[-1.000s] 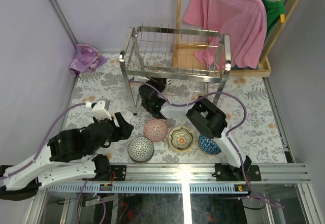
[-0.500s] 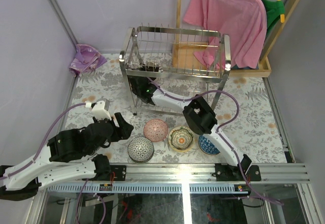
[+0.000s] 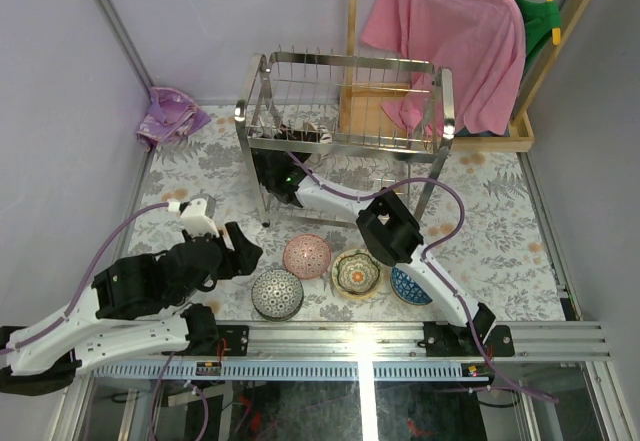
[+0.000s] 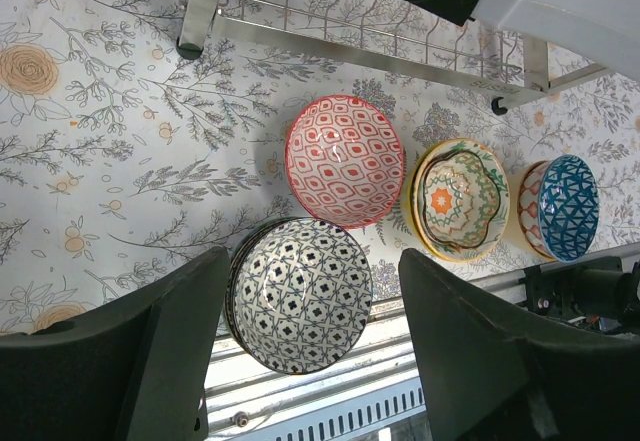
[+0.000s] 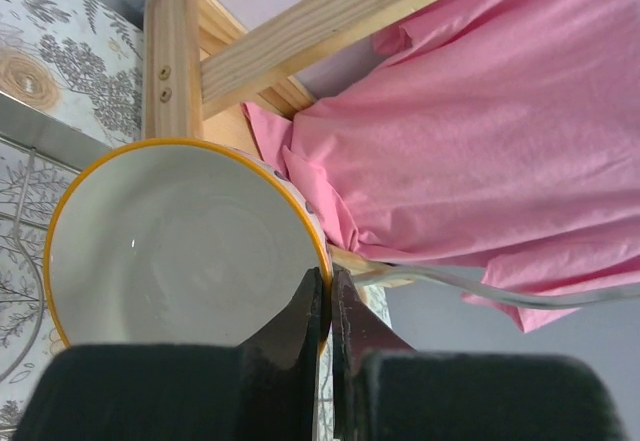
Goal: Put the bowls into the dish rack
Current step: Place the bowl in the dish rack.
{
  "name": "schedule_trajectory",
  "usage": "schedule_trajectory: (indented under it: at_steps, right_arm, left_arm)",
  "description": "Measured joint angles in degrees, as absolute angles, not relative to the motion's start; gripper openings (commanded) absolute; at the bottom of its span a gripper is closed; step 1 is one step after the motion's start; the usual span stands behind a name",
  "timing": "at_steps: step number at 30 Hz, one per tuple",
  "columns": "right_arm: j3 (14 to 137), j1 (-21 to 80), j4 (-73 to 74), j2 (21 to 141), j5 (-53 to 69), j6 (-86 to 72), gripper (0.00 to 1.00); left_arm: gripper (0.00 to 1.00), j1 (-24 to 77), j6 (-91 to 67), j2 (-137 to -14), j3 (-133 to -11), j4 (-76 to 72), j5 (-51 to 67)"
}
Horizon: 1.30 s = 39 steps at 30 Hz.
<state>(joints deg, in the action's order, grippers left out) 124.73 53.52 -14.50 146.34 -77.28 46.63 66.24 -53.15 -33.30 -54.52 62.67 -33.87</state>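
Observation:
The steel wire dish rack point(image 3: 345, 101) stands at the back middle. My right gripper point(image 3: 290, 146) reaches into its left end, shut on the rim of a yellow-rimmed bowl point(image 3: 308, 129). In the right wrist view that bowl point(image 5: 180, 251) shows a white inside, and my gripper point(image 5: 327, 306) pinches its edge. My left gripper point(image 3: 240, 251) is open and empty. It hovers over the black-and-white bowl point(image 4: 300, 296), apart from it. On the table lie that bowl point(image 3: 277, 293), a red-patterned bowl point(image 3: 306, 255), a yellow-green bowl point(image 3: 356, 272) and a blue bowl point(image 3: 411, 286).
A wooden-framed clothes stand point(image 3: 352, 21) with a pink shirt point(image 3: 450, 31) stands behind the rack, close to the held bowl in the right wrist view point(image 5: 480, 131). A purple cloth point(image 3: 170, 113) lies at the back left. The rack's leg point(image 4: 195, 21) stands near the red bowl.
My right arm has shifted the yellow-rimmed bowl slightly at the rack's left end. My left arm has not moved.

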Motion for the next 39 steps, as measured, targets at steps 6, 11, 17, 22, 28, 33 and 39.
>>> schedule_trajectory:
  at_steps: [6, 11, 17, 22, 28, 33, 39]
  right_arm:
    - [124.49, 53.74, -19.22, 147.65, -80.03, 51.72, 0.00]
    - [124.53, 53.82, -21.02, 149.91, -80.53, 55.05, 0.00]
    - [124.73, 53.87, -21.98, 150.08, -80.49, 56.31, 0.00]
    - [125.84, 53.89, -21.93, 150.98, -80.77, 56.49, 0.00]
    - [127.94, 53.89, -21.82, 152.38, -81.23, 56.88, 0.00]
    - [129.40, 53.89, -21.80, 153.40, -81.54, 57.28, 0.00]
    - [130.87, 53.89, -22.70, 154.47, -81.58, 58.48, 0.12]
  left_arm:
    - [0.69, 66.24, -52.69, -32.64, -54.52, 62.67, -33.89]
    - [0.69, 66.24, -52.58, -31.90, -54.52, 62.72, -33.89]
    - [0.69, 66.22, -52.58, -31.29, -54.52, 63.02, -33.91]
    - [0.69, 66.24, -52.56, -31.20, -54.52, 63.31, -33.93]
    - [0.69, 66.22, -52.58, -31.20, -54.52, 63.94, -33.95]
    - [0.70, 66.24, -52.58, -31.24, -54.65, 64.07, -34.00]
    - [0.70, 66.24, -52.58, -31.68, -55.31, 64.12, -34.09]
